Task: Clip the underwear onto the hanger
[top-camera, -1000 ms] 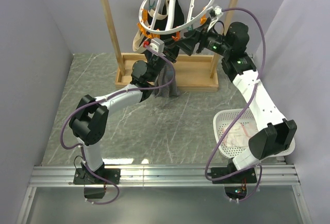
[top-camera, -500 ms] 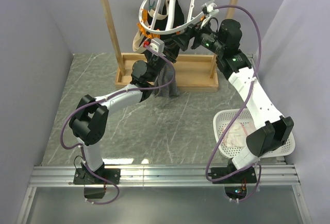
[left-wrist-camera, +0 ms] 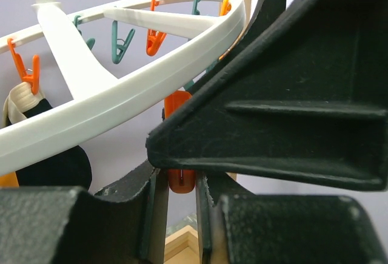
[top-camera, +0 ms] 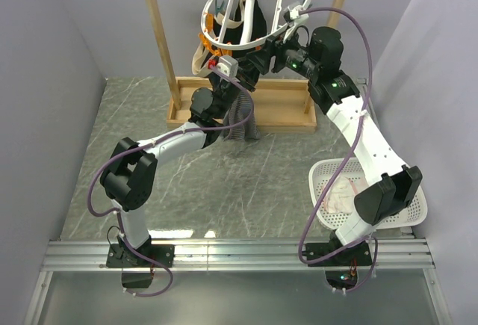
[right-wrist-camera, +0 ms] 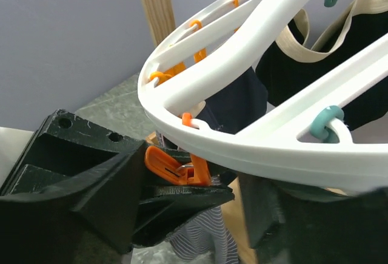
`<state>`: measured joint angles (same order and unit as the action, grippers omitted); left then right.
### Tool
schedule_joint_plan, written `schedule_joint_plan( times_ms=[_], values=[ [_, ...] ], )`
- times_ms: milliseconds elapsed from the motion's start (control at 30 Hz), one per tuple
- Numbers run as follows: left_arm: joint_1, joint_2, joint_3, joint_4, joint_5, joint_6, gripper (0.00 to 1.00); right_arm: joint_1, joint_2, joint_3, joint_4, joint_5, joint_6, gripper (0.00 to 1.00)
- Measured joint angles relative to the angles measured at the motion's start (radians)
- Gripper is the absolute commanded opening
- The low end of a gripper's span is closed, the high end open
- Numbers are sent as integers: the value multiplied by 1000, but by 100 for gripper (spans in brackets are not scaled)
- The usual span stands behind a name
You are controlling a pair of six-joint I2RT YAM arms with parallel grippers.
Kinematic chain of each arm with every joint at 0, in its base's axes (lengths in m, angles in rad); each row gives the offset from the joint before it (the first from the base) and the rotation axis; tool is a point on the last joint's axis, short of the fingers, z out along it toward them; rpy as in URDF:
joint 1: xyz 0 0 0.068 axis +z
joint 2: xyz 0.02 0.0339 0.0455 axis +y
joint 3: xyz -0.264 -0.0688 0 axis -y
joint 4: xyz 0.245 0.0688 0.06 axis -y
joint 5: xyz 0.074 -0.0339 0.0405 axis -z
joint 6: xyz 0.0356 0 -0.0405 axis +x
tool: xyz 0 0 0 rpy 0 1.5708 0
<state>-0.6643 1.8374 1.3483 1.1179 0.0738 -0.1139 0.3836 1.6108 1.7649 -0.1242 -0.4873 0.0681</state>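
In the left wrist view, the left gripper [left-wrist-camera: 179, 215] shows a narrow gap between its fingers. The lower end of an orange clothespin [left-wrist-camera: 180, 182] hangs in that gap, just under the hanger [left-wrist-camera: 151, 88] rim. You cannot tell whether any fabric is pinched. Hold that hand level with the pin's mouth.

In the right wrist view, the right gripper [right-wrist-camera: 195, 185] stands open around that clothespin, one finger touching its handle and the other clear of it. The underwear [right-wrist-camera: 197, 240] hangs just below. Squeeze only the handle ends, and feed the fabric edge in once the mouth gapes.

From above, both grippers meet beneath the ring's near rim, with the underwear dangling below the left one. Well back from the right gripper, near its arm's base, a white basket [top-camera: 328, 172] holds a pinkish-white cloth [top-camera: 345, 190].
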Motion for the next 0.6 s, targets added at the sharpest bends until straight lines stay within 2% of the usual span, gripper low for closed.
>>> schedule_joint_plan(
  times_ms=[100, 133, 167, 200, 233, 333, 433, 600],
  values=[
    [0, 0, 0, 0, 1, 0, 19, 7, 5, 11, -12, 8, -16, 50],
    [0, 0, 0, -2, 1, -1, 20, 8, 6, 16, -18, 7, -18, 39],
    [1, 0, -1, -3, 1, -1, 21, 13, 8, 19, -23, 4, -23, 35],
    [3, 0, -2, -2, 1, -3, 25, 16, 9, 22, -23, 16, -25, 31],
    [4, 0, -3, 0, 2, -4, 27, 16, 11, 28, -21, 21, -27, 22],
    [3, 0, -4, 2, 14, -1, 38, 13, 12, 36, -24, 29, -31, 8],
    [2, -10, -27, -5, 32, -2, 43, 13, 12, 36, -27, 31, -32, 0],
    [2, -89, -117, -76, 67, -11, 47, 13, 13, 36, -27, 32, -29, 0]
  ],
)
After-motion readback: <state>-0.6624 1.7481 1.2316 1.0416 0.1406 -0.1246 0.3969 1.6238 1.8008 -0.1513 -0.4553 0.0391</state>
